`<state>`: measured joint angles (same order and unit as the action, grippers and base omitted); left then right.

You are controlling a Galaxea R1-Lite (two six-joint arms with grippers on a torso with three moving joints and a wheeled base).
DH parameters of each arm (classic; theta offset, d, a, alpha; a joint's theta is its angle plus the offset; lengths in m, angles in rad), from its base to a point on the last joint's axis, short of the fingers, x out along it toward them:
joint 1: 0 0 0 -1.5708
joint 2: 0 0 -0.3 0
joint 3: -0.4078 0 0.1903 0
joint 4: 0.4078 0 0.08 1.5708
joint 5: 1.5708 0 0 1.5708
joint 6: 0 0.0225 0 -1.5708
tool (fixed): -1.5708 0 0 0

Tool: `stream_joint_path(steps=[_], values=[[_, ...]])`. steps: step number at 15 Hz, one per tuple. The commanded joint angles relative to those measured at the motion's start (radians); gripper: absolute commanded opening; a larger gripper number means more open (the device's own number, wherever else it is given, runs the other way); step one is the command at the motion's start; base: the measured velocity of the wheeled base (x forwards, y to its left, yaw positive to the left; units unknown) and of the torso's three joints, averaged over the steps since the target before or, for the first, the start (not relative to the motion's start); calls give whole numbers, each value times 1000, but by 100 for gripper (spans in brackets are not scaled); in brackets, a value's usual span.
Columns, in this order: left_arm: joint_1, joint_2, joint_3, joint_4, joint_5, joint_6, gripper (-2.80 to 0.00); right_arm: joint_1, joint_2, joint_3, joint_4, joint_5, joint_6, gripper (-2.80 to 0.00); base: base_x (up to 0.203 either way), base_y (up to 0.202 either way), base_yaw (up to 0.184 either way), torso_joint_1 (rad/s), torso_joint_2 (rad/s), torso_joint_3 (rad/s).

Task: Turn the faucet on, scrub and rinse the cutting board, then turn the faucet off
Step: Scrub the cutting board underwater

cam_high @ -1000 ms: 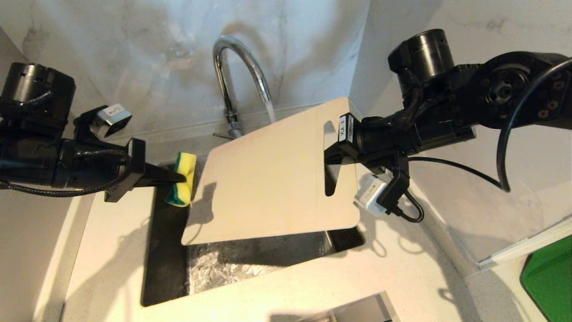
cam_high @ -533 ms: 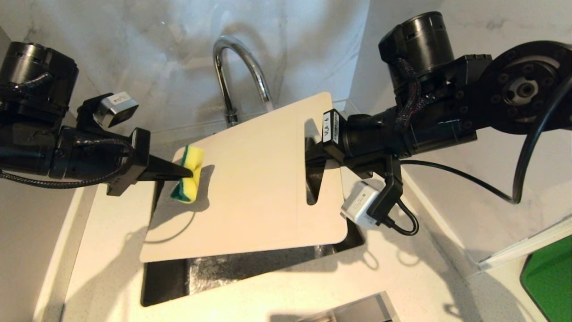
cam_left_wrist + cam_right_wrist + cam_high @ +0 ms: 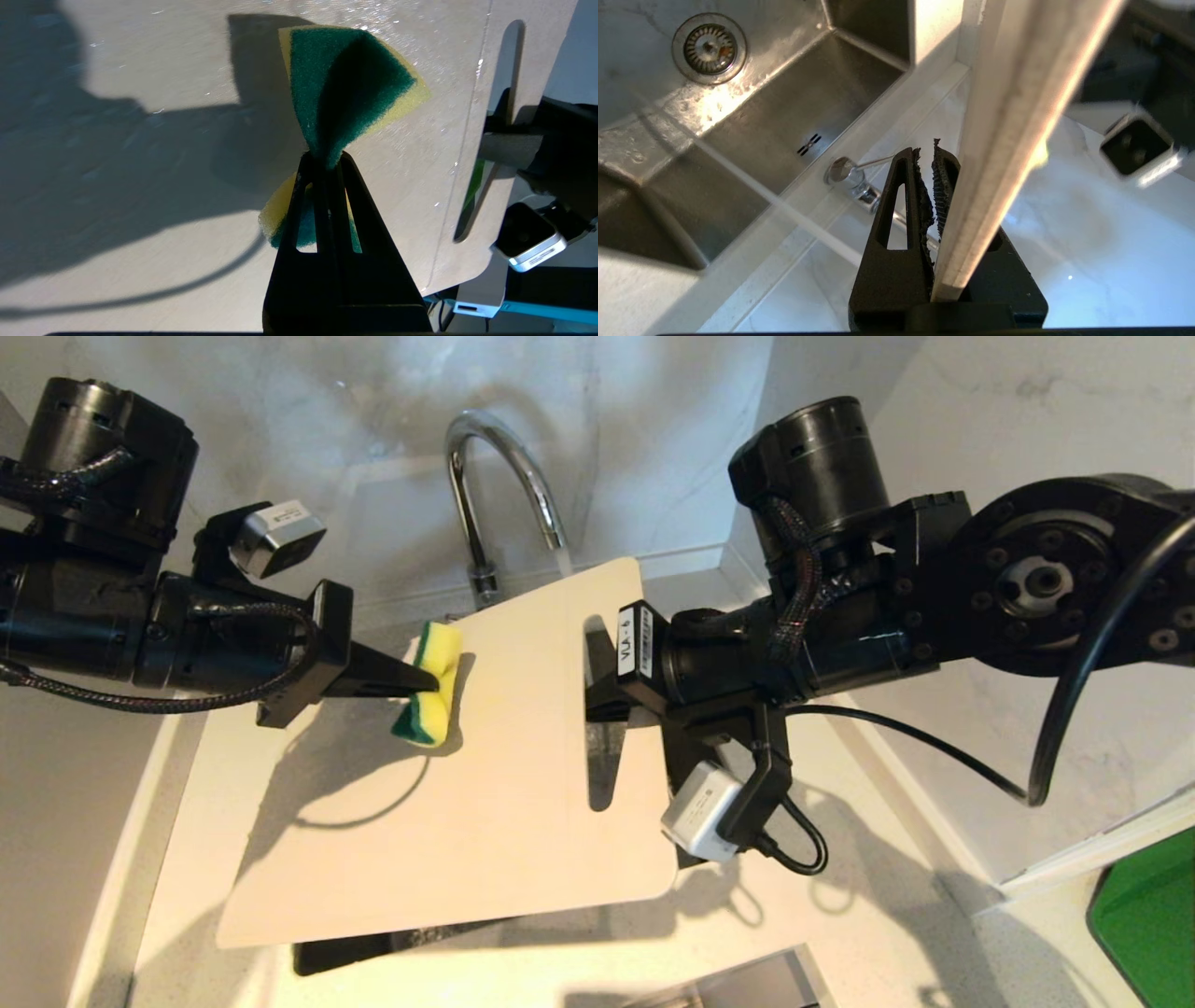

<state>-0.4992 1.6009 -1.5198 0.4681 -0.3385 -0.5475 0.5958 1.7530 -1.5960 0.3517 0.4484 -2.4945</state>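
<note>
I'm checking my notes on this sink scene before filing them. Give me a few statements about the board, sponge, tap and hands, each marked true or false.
1. The left hand is shut on a yellow and green sponge. True.
2. The faucet is off. False: a stream of water runs from its spout.
3. The right hand grips the cutting board at its slot-handle end. True.
4. The cutting board lies flat on the bottom of the sink. False: it is held up above the sink.
5. The sponge is at the board's handle end. False: it is over the other half, toward the left arm.
</note>
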Motion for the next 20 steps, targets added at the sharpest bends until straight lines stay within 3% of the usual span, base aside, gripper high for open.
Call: stream_joint_path(steps=[1,5,8,12,20], values=[[-17,38,-66,15,1,-17,-280,22,1,38,-14,-3,-9,-280,0,0,0,0,0,0],[-23,113,-174,63,1,-21,-280,38,-10,98,-43,-5,-10,-280,0,0,0,0,0,0],[-31,168,-189,63,0,-23,-280,42,-24,120,-74,-7,-9,-280,0,0,0,0,0,0],[-11,179,-163,64,0,-20,-280,42,-38,122,-76,-7,-9,-280,0,0,0,0,0,0],[137,150,11,53,-20,17,-280,42,-46,122,-76,-5,-7,-280,0,0,0,0,0,0]])
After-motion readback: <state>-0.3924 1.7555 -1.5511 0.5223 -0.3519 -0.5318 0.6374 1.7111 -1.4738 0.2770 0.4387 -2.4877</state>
